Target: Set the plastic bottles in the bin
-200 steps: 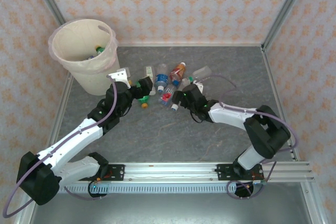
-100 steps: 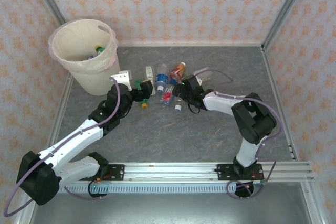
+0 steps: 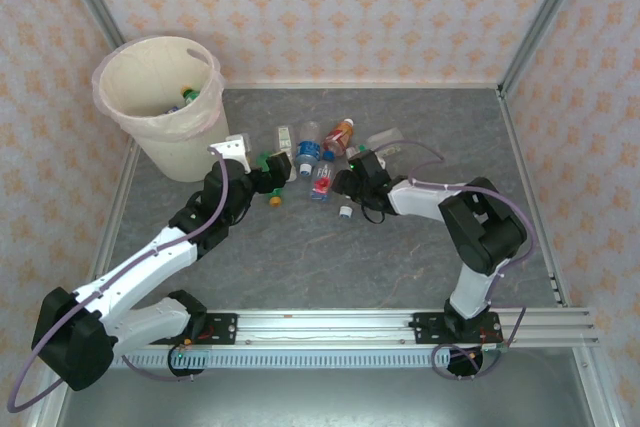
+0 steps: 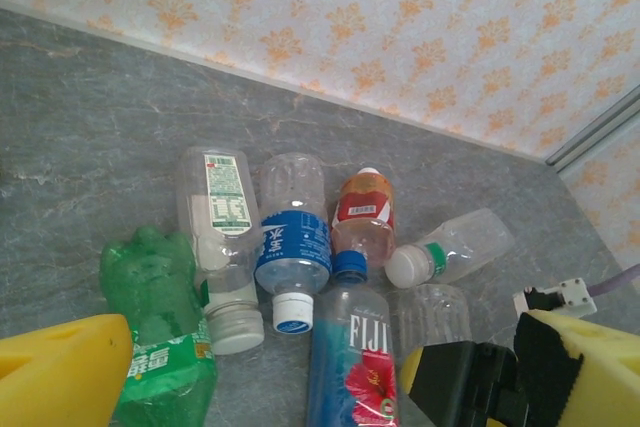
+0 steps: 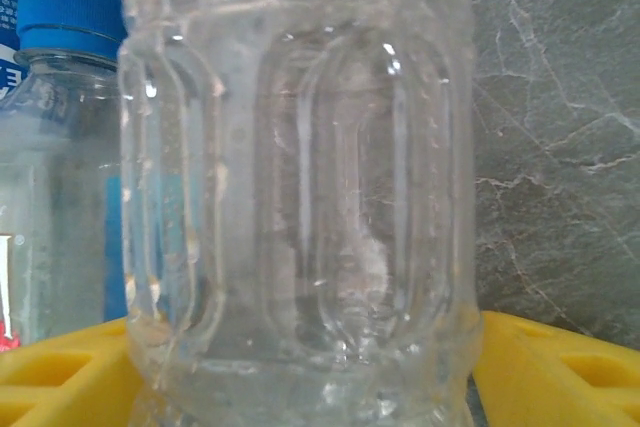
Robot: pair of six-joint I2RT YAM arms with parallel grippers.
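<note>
Several plastic bottles [image 3: 306, 149] lie in a heap behind the table's middle. From the left wrist I see a green one [image 4: 150, 297], a white-labelled one [image 4: 220, 212], a blue-labelled one [image 4: 293, 237], an orange one [image 4: 362, 209], a Fiji bottle [image 4: 350, 357] and a white-capped one [image 4: 455, 245]. My left gripper [image 3: 262, 169] is open just short of the heap, high above the table. My right gripper [image 3: 345, 182] is closing on a clear ribbed bottle [image 5: 300, 197] that rests on the table; its yellow fingers [image 5: 560, 367] are on both sides. The bin [image 3: 165, 147] stands at the back left.
A few bottles [image 3: 186, 97] lie inside the bin. An orange-capped green bottle lies in the heap. Metal frame posts and patterned walls close off the back and sides. Grey tabletop stretches between the heap and the arm bases.
My right gripper has moved down and its jaws have narrowed around the clear ribbed bottle. My left gripper kept still, staying open.
</note>
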